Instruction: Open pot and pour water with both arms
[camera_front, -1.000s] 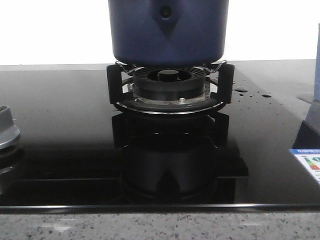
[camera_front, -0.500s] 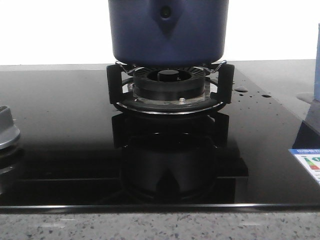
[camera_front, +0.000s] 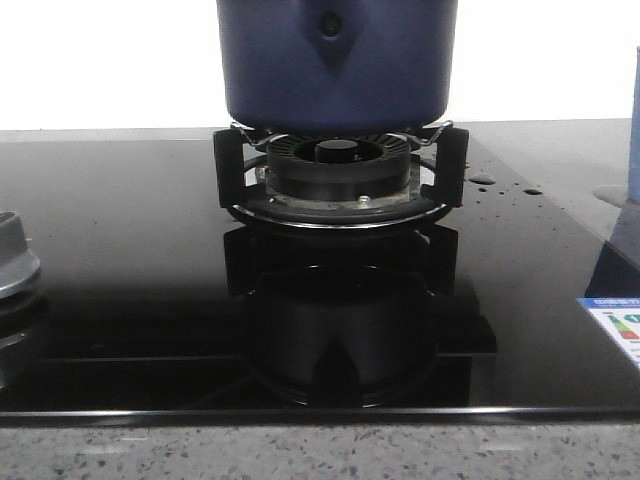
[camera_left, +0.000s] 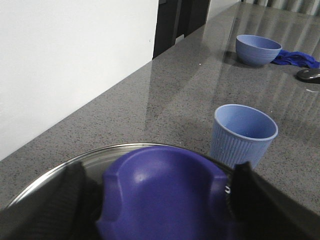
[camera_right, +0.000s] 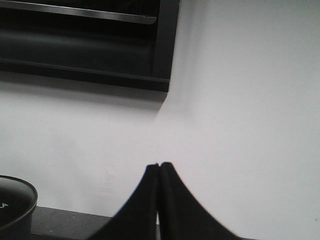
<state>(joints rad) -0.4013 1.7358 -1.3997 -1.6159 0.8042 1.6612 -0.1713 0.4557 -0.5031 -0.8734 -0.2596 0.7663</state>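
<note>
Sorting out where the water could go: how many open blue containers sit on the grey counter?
2. A ribbed cup stands just past the pot lid; a bowl sits farther along the counter, beside a blue cloth. Others may be out of view.

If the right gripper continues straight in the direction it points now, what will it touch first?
Probably the white wall. The right gripper is shut and holds nothing, and in its wrist view only bare wall shows beyond the tips. The dark frame lies off that line. Depth is unclear.

The pale blue vessel (camera_front: 635, 130) at the front view's right edge has not moved.
</note>
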